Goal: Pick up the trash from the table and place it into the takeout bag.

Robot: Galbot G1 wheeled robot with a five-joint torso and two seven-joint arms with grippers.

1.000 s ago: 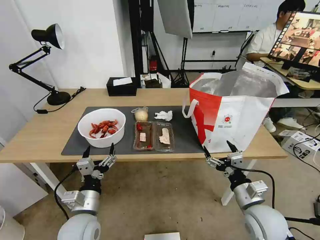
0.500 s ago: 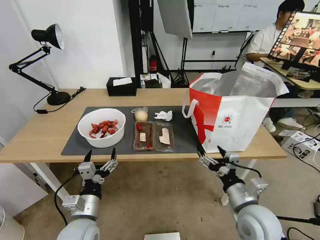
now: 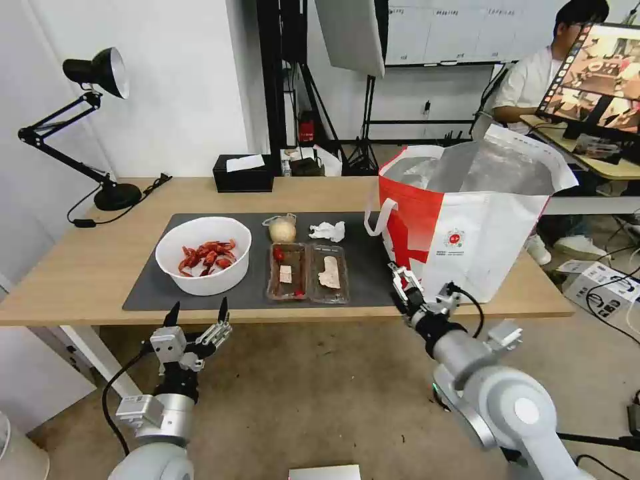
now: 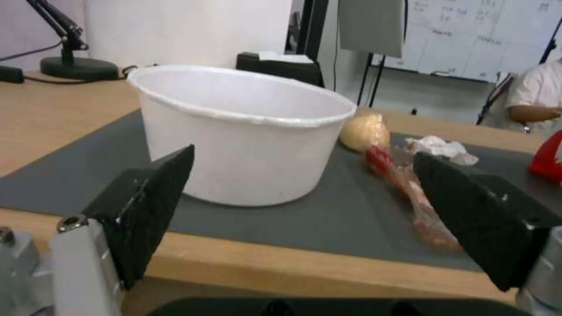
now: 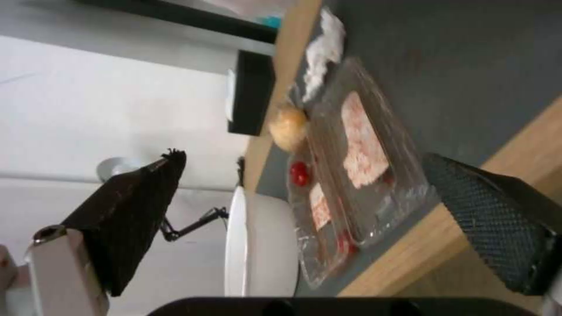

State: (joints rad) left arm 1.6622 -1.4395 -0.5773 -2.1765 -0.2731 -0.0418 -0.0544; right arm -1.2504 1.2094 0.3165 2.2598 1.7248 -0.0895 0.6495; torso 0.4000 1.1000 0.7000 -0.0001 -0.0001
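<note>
Trash laid out on the table (image 3: 87, 267) beside the takeout bag (image 3: 467, 227).
Left gripper (image 3: 198, 319) spread below the bowl (image 3: 203, 255); right gripper (image 3: 402, 283) spread at the table edge near the trays (image 3: 308, 272).

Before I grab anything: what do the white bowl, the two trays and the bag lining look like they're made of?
White bowl: looks like thin matte plastic or foam, opaque with a rolled rim; which one I cannot tell. Two trays: thin clear plastic, glossy, the mat showing through, edges crinkled. Takeout bag lining: silvery foil-like film, wrinkled and reflective; the outside looks like a printed red-and-white sheet.
</note>
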